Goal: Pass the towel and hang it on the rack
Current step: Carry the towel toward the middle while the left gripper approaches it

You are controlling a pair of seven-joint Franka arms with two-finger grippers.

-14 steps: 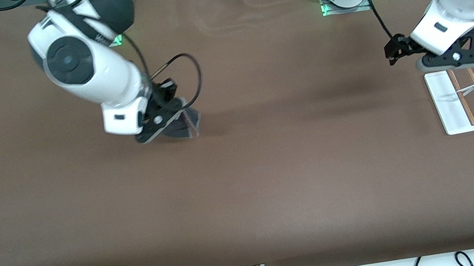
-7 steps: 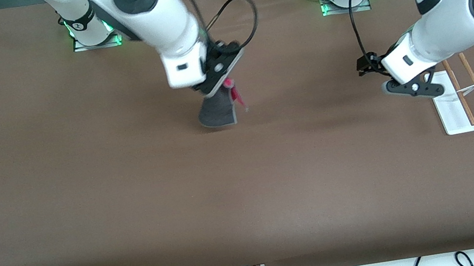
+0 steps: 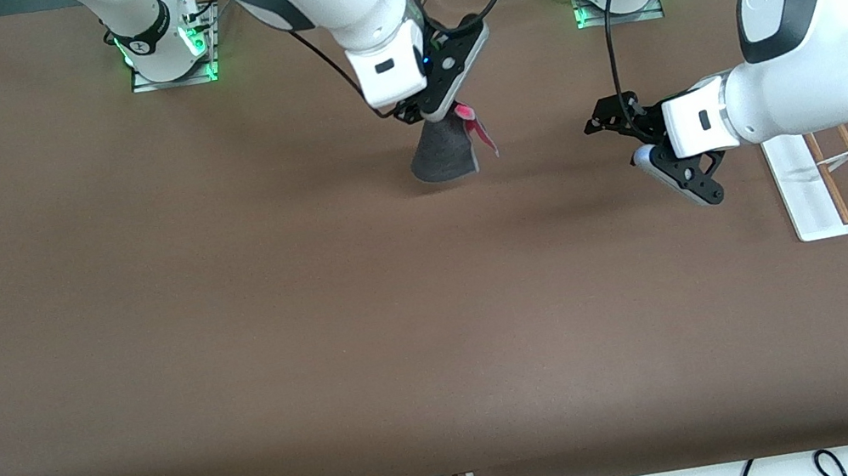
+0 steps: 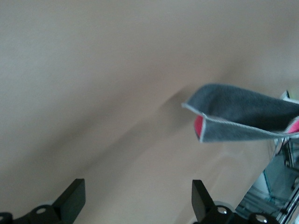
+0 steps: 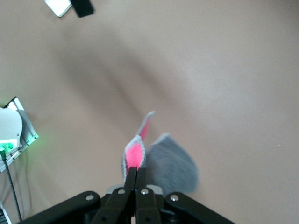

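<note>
My right gripper (image 3: 447,106) is shut on one edge of the towel (image 3: 443,155), over the middle of the table. The towel hangs down, dark gray with a pink-red flap showing. In the right wrist view the shut fingers (image 5: 137,176) pinch the pink part of the towel (image 5: 168,165). My left gripper (image 3: 666,167) is open and empty, in the air between the towel and the rack (image 3: 828,179). In the left wrist view its fingers (image 4: 72,203) stand wide apart and the towel (image 4: 243,119) hangs ahead of them. The rack stands at the left arm's end, with a white base (image 3: 803,196) and two wooden rods.
The brown table top (image 3: 319,333) is bare apart from the rack. Both arm bases (image 3: 166,44) stand with green lights along the table's edge farthest from the front camera. Cables lie below the table's near edge.
My right gripper has carried the towel up off the table and toward the left arm's end. My left gripper has moved from over the rack toward the middle and turned toward the towel.
</note>
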